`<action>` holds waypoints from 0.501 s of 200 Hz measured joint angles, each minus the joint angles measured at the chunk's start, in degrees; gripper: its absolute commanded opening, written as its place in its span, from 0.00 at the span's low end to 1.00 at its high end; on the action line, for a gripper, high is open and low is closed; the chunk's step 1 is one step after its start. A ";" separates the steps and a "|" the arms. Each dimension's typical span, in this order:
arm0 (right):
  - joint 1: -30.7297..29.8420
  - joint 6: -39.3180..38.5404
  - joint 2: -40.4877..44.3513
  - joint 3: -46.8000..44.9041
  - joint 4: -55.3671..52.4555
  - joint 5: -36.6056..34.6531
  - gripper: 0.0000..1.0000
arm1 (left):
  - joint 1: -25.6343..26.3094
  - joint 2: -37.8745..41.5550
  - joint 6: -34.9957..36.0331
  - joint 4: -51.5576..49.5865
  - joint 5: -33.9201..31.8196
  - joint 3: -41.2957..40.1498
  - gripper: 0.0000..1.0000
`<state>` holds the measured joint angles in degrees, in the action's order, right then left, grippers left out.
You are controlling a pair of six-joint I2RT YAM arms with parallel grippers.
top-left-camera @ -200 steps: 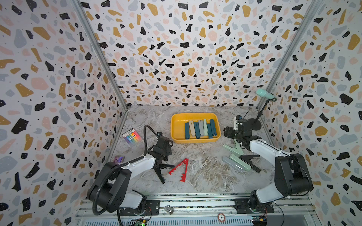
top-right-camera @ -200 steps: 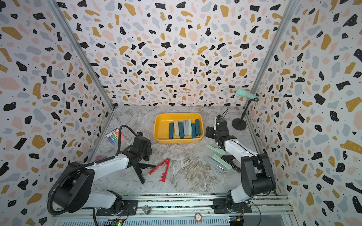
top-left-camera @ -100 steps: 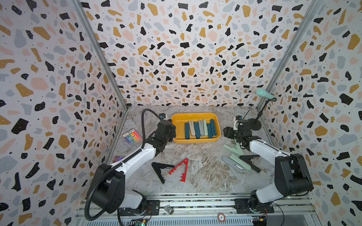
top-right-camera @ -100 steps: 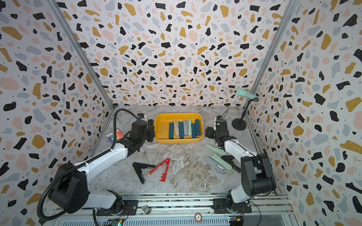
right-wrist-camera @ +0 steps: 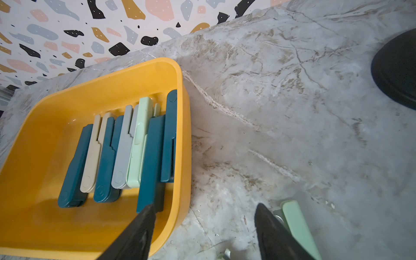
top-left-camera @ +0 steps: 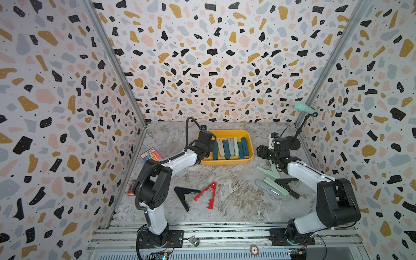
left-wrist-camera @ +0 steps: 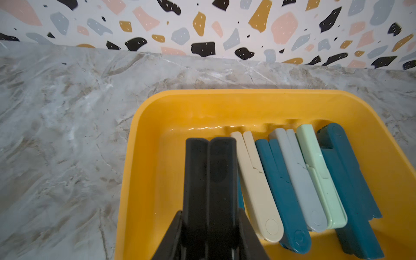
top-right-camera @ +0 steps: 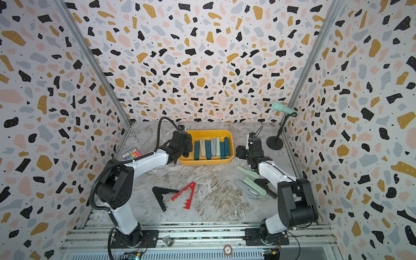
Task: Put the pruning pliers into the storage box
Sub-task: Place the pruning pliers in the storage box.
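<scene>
Left gripper (left-wrist-camera: 210, 217) clamped on folded black pruning pliers (left-wrist-camera: 210, 171), held over left end of storage box (left-wrist-camera: 144, 126); teal, beige, grey and mint ones lie in a row inside. Right gripper (right-wrist-camera: 204, 210) empty, jaws apart, just beside box's right wall; red pliers (top-left-camera: 206, 194) lie on table (top-left-camera: 236, 191).

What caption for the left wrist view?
Left gripper holds folded black pliers above the storage box, beside the pliers already inside.

The box (top-left-camera: 226, 161) sits at the back middle of the table (top-left-camera: 236, 191), with a row of pliers (top-left-camera: 231, 148) side by side in it. In front of it, one open pair (top-left-camera: 182, 198) lies just left of another pair (top-left-camera: 212, 195). Right of them lies a cluster of pliers (top-left-camera: 275, 186). A packet (top-left-camera: 151, 155) lies left of the box, and a microphone stand (top-left-camera: 292, 143) stands right of it.
</scene>
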<state>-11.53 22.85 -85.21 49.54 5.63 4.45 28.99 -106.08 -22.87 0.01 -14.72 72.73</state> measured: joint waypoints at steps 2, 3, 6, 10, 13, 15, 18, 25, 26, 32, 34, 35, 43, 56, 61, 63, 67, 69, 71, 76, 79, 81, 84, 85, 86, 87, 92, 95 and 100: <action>0.00 0.00 0.04 -0.04 -0.02 0.00 0.72 | 0.00 -0.48 0.00 -0.09 0.02 0.28 0.19; 0.00 0.00 0.07 -0.04 -0.02 0.00 0.72 | 0.00 -0.63 0.00 -0.11 0.04 0.39 0.19; 0.00 0.00 0.15 -0.11 0.00 0.00 0.72 | 0.00 -1.09 0.02 -0.31 0.13 0.79 0.19; 0.00 0.00 0.24 -0.15 -0.02 -0.02 0.72 | 0.00 -1.92 0.04 -0.55 0.15 1.44 0.19; 0.00 0.00 0.35 -0.22 0.00 -0.02 0.72 | 0.00 -2.36 0.09 -0.76 0.20 1.84 0.19; 0.00 0.00 0.39 -0.24 0.00 -0.02 0.72 | 0.00 -2.78 0.13 -0.87 0.20 2.16 0.19; 0.00 0.02 0.46 -0.26 -0.02 -0.02 0.72 | 0.00 -3.37 0.15 -1.05 0.24 2.69 0.19; 0.00 0.02 0.59 -0.31 -0.02 -0.02 0.72 | 0.00 -4.42 0.20 -1.25 0.28 3.56 0.19; 0.00 0.02 0.61 -0.33 -0.02 -0.02 0.72 | 0.00 -4.50 0.22 -1.25 0.31 3.65 0.18; 0.00 0.02 0.63 -0.33 0.00 -0.02 0.72 | 0.00 -5.35 0.22 -1.42 0.35 4.26 0.19; 0.00 0.02 0.63 -0.33 0.00 -0.02 0.72 | 0.00 -5.64 0.22 -1.42 0.35 4.37 0.19; 0.00 0.00 0.63 -0.33 0.00 -0.02 0.72 | 0.00 -5.73 0.22 -1.42 0.35 4.44 0.19; 0.00 0.02 0.66 -0.33 -0.02 -0.02 0.72 | 0.00 -6.67 0.22 -1.73 0.35 5.07 0.19; 0.00 0.02 0.66 -0.35 -0.02 -0.02 0.72 | -0.02 -8.13 0.22 -2.27 0.37 6.08 0.19; 0.00 0.00 0.66 -0.35 -0.02 -0.04 0.72 | -0.02 -8.61 0.20 -2.40 0.37 6.36 0.19; 0.00 0.02 0.66 -0.35 -0.02 -0.04 0.72 | -0.02 -8.83 0.22 -2.51 0.37 6.51 0.19; 0.00 0.02 0.66 -0.35 0.00 -0.04 0.72 | -0.02 -9.11 0.22 -2.64 0.37 6.69 0.19; 0.00 0.02 0.68 -0.35 -0.02 -0.04 0.72 | -0.02 -9.31 0.20 -2.69 0.37 6.73 0.19; 0.00 0.00 0.68 -0.35 -0.02 -0.04 0.72 | -0.02 -9.49 0.20 -2.71 0.37 6.82 0.19; 0.00 0.00 0.70 -0.37 -0.02 -0.07 0.72 | -0.02 -9.84 0.20 -2.73 0.37 6.84 0.19; 0.00 0.02 0.72 -0.37 -0.02 -0.07 0.72 | -0.02 -9.99 0.20 -2.75 0.37 6.86 0.19; 0.00 0.00 0.74 -0.39 -0.02 -0.09 0.72 | -0.02 -10.10 0.20 -2.80 0.37 6.86 0.19; 0.00 0.02 0.76 -0.44 0.00 -0.09 0.72 | -0.04 -10.29 0.20 -2.86 0.37 6.86 0.19; 0.00 0.02 0.76 -0.44 0.00 -0.07 0.72 | -0.04 -10.36 0.20 -2.89 0.37 6.86 0.19; 0.00 0.02 0.79 -0.44 0.00 -0.09 0.72 | -0.04 -10.43 0.20 -2.91 0.37 6.86 0.19; 0.00 0.02 0.79 -0.44 -0.02 -0.09 0.72 | -0.04 -10.45 0.20 -2.91 0.37 6.86 0.19; 0.00 0.02 0.85 -0.55 0.02 -0.09 0.72 | -0.07 -10.73 0.20 -2.97 0.35 6.86 0.19; 0.00 0.04 0.87 -0.59 0.02 -0.09 0.72 | -0.07 -10.84 0.20 -2.97 0.35 6.86 0.19; 0.00 0.04 0.96 -0.68 0.04 -0.09 0.72 | -0.07 -11.06 0.20 -2.99 0.35 6.86 0.19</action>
<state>-11.53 22.90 -84.25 48.86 5.67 4.36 28.93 -117.14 -22.68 -2.98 -14.37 79.59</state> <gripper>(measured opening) 0.716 0.310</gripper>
